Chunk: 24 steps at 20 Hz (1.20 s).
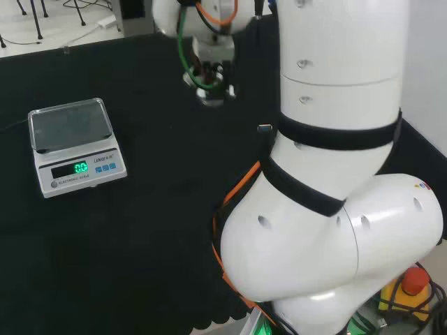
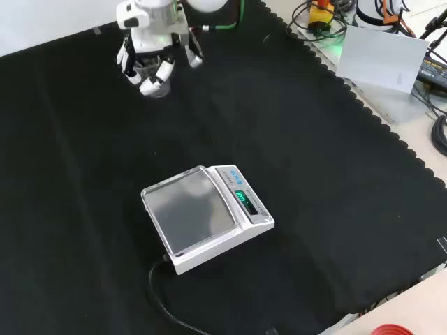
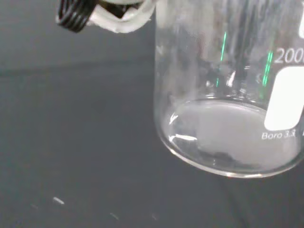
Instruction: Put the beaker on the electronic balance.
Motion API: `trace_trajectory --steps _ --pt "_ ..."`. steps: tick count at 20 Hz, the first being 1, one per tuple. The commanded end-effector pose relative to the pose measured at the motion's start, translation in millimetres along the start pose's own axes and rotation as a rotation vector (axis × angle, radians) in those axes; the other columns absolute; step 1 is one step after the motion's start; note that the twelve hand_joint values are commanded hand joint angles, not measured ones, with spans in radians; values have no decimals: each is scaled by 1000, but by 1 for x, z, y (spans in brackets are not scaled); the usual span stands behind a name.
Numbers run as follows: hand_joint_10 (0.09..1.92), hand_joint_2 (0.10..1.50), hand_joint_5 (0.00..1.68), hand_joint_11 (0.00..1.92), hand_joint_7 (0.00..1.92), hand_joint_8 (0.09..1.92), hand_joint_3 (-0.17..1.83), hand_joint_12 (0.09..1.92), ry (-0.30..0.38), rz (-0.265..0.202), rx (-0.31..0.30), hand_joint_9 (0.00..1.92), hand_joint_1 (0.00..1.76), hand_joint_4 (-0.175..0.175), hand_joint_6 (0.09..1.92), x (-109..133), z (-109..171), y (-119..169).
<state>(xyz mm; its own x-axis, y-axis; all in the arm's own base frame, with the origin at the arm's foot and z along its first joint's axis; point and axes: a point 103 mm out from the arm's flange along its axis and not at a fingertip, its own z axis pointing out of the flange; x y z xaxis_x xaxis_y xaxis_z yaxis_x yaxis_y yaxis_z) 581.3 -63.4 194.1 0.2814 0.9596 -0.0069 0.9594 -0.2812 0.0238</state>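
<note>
Black cloth (image 2: 314,174): robot hand (image 2: 150,52) curled round clear beaker (image 3: 228,95) w/ white label patch, well apart from balance (image 2: 202,213).

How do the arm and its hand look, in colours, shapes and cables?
The arm has big rounded glossy white links with black bands at the joints. Orange and green cables run along it. The hand is white with black parts.

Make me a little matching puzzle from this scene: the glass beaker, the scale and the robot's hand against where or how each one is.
Things:
1. beaker
2. electronic balance
3. hand

States:
A. fingers curled round the glass, at the top of the front view
B. on the black cloth, pan bare, display lit green
C. clear, nothing inside, held by the hand

Pairs: 1-C, 2-B, 3-A
</note>
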Motion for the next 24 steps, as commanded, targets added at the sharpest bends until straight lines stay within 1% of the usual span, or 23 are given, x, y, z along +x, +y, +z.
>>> trace_trajectory --steps 1,5,6,7,8,9,10,11,13,14,16,17,19,20,22,24 --pt "661 720 1206 1342 1004 1165 577 778 75 -179 -54 1259 1189 -136 753 17 -78 -26" --pt "662 718 1206 1344 1004 1165 581 776 90 -242 -45 1260 1190 -136 754 35 -80 -36" --pt "662 718 1206 1345 1004 1166 582 776 89 -257 -41 1260 1189 -136 754 45 -78 -38" --pt "662 717 1207 1345 1004 1166 583 775 131 -250 -15 1260 1189 -136 754 46 -77 -40" --pt "662 717 1207 1346 1004 1166 584 775 146 -256 -14 1261 1189 -136 755 40 -77 -39" --pt "662 716 1207 1346 1005 1166 584 775 104 -287 -27 1261 1189 -136 755 43 -75 -40" --pt "662 716 1207 1346 1005 1166 585 775 87 -307 -28 1261 1189 -136 755 51 -71 -42" --pt "662 716 1208 1347 1006 1166 586 774 72 -325 -35 1261 1189 -136 755 59 -67 -44" --pt "663 714 1208 1348 1007 1166 588 774 65 -351 -33 1262 1189 -136 755 79 -61 -47" --pt "663 713 1208 1349 1007 1166 590 773 67 -353 -25 1263 1189 -136 755 87 -56 -47" --pt "663 711 1209 1350 1007 1166 593 772 58 -356 -11 1264 1189 -136 755 110 -48 -50" --pt "663 710 1209 1351 1007 1166 595 771 74 -355 -7 1265 1189 -135 755 120 -47 -52" --pt "663 709 1210 1352 1007 1166 597 770 49 -373 -5 1265 1189 -135 756 139 -41 -56" --pt "663 709 1210 1352 1007 1166 598 770 48 -374 -5 1265 1189 -135 756 148 -39 -56" --pt "663 707 1210 1353 1007 1166 600 769 71 -364 -1 1265 1189 -135 756 163 -35 -57" --pt "663 706 1210 1354 1007 1166 603 768 78 -376 4 1265 1189 -135 757 177 -32 -59"
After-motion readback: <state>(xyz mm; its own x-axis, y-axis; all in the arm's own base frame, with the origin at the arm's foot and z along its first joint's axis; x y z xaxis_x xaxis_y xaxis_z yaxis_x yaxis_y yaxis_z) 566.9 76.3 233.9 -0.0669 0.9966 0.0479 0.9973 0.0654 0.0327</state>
